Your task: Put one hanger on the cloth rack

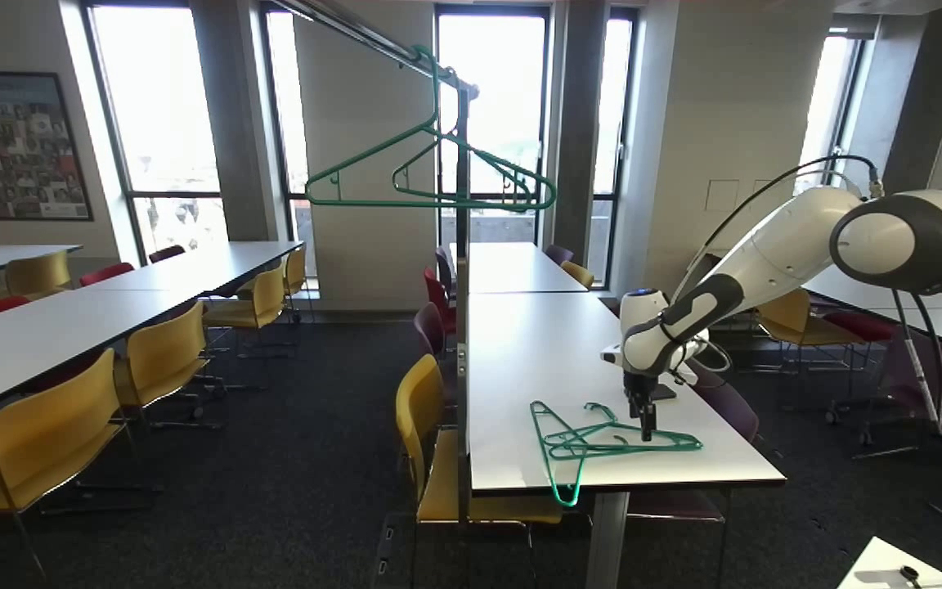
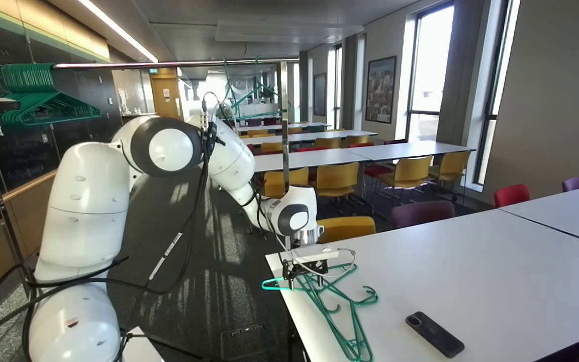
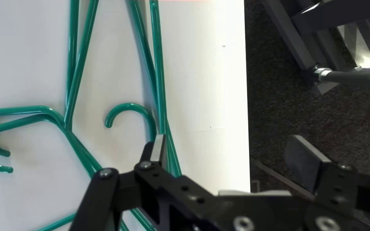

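Find green hangers [image 3: 160, 80], apparently three, lying overlapped near the end of the table [image 1: 536, 352], with one poking past the edge. See the hand [image 3: 230, 152] just over them, spread wide and holding nothing; cannot tell whether in contact with a hanger. Farther out, note two hangers [image 1: 389, 204] on the cloth rack [image 1: 462, 286] and a dense bunch [image 2: 51, 103] well apart from them; cannot tell whether to count any toward the task. Judge as left: grasping one, lifting, carrying, hooking
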`<state>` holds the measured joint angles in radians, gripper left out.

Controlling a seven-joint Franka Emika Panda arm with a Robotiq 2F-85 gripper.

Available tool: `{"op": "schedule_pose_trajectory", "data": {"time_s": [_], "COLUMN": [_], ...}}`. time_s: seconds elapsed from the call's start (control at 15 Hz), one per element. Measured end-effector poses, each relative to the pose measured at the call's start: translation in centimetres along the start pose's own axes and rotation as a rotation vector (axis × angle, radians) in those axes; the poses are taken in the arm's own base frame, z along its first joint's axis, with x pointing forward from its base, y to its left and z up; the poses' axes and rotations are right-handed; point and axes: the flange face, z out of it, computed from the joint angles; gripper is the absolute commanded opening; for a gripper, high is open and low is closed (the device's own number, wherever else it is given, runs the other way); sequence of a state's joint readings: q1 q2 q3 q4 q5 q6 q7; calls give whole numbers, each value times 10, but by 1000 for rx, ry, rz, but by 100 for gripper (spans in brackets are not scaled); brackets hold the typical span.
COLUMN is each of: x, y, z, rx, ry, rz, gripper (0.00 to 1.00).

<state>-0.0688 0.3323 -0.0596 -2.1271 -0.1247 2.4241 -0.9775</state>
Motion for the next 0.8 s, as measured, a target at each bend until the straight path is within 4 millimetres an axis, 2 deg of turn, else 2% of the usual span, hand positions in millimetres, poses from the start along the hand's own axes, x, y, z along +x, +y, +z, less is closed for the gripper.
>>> {"op": "schedule_pose_trajectory", "data": {"time_s": [0.53, 0.8], "x": [2, 7], "y": [38, 49], "z": [15, 25], "rx": [0, 15], "ry": [24, 39], "rz": [34, 12], "gripper": [100, 100]}}
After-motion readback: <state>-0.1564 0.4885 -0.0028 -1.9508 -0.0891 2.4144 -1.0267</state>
